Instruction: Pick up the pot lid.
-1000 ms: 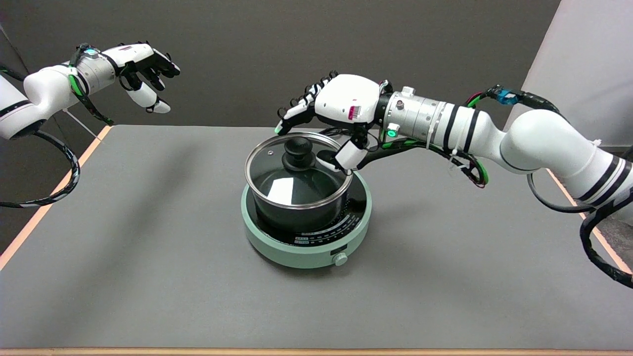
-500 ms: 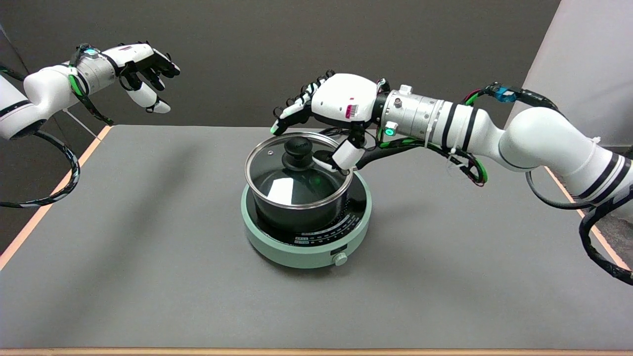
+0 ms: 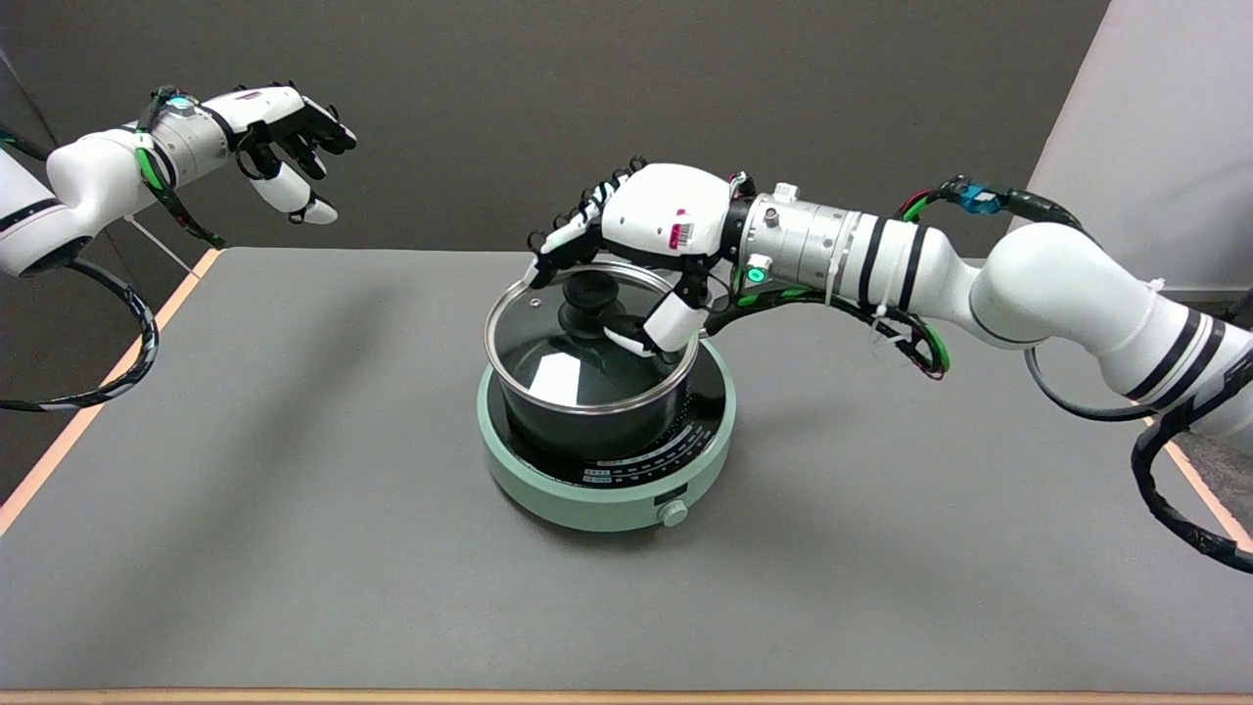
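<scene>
With the glass pot lid (image 3: 578,338) seated on the pot on the green cooker (image 3: 607,470), your right hand (image 3: 641,230) hangs spread and empty over its black knob (image 3: 587,299); centre thumb and fingers either side before closing.

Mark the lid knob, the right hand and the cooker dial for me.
lid knob (image 3: 585,297): head view, on its black top.
right hand (image 3: 641,235): head view, on its white back.
cooker dial (image 3: 672,513): head view, on the dial's face.
</scene>
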Motion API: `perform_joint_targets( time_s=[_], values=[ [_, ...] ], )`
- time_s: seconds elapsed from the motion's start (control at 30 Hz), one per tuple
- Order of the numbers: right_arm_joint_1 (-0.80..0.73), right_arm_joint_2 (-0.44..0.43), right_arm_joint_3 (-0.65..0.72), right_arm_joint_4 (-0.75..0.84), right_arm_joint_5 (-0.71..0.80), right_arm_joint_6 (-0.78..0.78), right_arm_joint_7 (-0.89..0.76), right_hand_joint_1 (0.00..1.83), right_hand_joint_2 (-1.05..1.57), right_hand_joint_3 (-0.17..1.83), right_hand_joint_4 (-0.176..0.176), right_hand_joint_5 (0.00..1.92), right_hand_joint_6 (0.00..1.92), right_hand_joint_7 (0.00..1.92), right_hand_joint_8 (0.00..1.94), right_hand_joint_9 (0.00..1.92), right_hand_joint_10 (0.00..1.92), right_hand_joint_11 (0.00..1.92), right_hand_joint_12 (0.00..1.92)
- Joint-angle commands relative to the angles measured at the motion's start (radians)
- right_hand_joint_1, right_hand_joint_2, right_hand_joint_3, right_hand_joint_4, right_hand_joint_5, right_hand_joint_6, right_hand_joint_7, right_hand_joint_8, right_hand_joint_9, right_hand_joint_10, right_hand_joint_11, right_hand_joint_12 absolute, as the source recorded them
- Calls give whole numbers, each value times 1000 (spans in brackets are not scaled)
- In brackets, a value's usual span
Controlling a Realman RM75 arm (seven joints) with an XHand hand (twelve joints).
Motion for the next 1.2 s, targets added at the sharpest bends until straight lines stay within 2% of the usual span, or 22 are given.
perform_joint_targets(
  time_s=[0.03, 0.7, 1.0, 1.2],
  values=[
    [32, -22, -19, -33, 1, -7, 9, 1001, 570, 1021, 176, 586, 346, 714, 214, 704, 514, 525, 1090],
    [69, -56, -58, -108, 1, -38, 43, 1002, 572, 1020, 176, 589, 359, 707, 208, 708, 520, 528, 1091],
    [96, -39, -59, -104, 1, -95, 108, 975, 601, 931, 176, 666, 454, 847, 348, 804, 645, 540, 1117],
    [103, -29, -59, -95, -8, -103, 157, 883, 617, 950, 176, 688, 610, 869, 423, 820, 698, 572, 1158]
  ],
)
